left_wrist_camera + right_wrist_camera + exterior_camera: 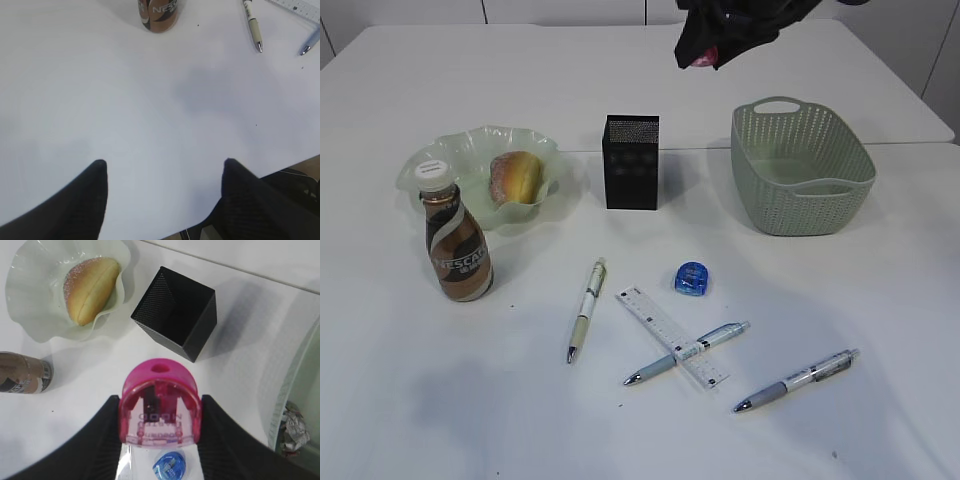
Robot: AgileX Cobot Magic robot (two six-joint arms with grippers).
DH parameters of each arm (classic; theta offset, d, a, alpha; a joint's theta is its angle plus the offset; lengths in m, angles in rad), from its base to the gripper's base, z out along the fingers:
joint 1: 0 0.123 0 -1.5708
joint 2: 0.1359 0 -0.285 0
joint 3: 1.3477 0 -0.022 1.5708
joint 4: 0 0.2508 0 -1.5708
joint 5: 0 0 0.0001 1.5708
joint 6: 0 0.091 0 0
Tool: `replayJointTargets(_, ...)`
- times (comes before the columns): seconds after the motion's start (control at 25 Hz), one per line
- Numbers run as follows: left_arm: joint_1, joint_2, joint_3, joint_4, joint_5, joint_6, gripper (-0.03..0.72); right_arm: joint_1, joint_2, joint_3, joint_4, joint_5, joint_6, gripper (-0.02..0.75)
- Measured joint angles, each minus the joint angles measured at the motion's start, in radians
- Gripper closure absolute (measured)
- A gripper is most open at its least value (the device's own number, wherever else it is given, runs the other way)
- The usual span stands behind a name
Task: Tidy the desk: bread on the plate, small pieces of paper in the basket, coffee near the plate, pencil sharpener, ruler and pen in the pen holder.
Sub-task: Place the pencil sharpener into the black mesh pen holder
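My right gripper (159, 399) is shut on a pink pencil sharpener (160, 405), high above the desk and short of the black mesh pen holder (177, 315); in the exterior view it hangs at the top (705, 58). A blue pencil sharpener (692, 278), the ruler (660, 322) and three pens (587, 308) (690, 352) (800, 379) lie on the desk (840, 300). The bread (515, 177) sits in the plate (470, 150), with the coffee (458, 245) upright beside it. My left gripper (164, 162) is open over bare desk.
The green basket (800, 180) stands at the right, with a crumpled piece of paper (295, 427) inside. One pen lies across the ruler. The desk's near edge (240, 207) runs just under my left gripper.
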Motion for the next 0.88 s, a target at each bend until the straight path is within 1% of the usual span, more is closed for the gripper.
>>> replayJointTargets(0.24, 0.000, 0.000, 0.000, 0.000, 0.034, 0.000, 0.188, 0.027, 0.079, -0.034, -0.001, -0.066, -0.070, 0.383)
replayJointTargets(0.56, 0.000, 0.000, 0.000, 0.000, 0.043, 0.000, 0.188, 0.036, 0.134, -0.036, -0.004, -0.239, -0.125, 0.384)
replayJointTargets(0.6, 0.000, 0.000, 0.000, 0.000, 0.043, 0.000, 0.188, 0.036, 0.141, -0.036, 0.000, -0.289, -0.126, 0.384)
replayJointTargets(0.68, 0.000, 0.000, 0.000, 0.000, 0.043, 0.000, 0.188, 0.036, 0.144, -0.036, 0.007, -0.311, -0.127, 0.384)
replayJointTargets(0.72, 0.000, 0.000, 0.000, 0.000, 0.043, 0.000, 0.188, 0.036, 0.153, -0.036, 0.027, -0.349, -0.136, 0.384)
replayJointTargets(0.76, 0.000, 0.000, 0.000, 0.000, 0.043, 0.000, 0.188, 0.036, 0.161, -0.038, 0.047, -0.364, -0.151, 0.384)
replayJointTargets(0.84, 0.000, 0.000, 0.000, 0.000, 0.043, 0.000, 0.188, 0.036, 0.161, -0.038, 0.047, -0.364, -0.151, 0.384)
replayJointTargets(0.88, 0.000, 0.000, 0.000, 0.000, 0.043, 0.000, 0.188, 0.036, 0.180, -0.042, 0.077, -0.373, -0.177, 0.384)
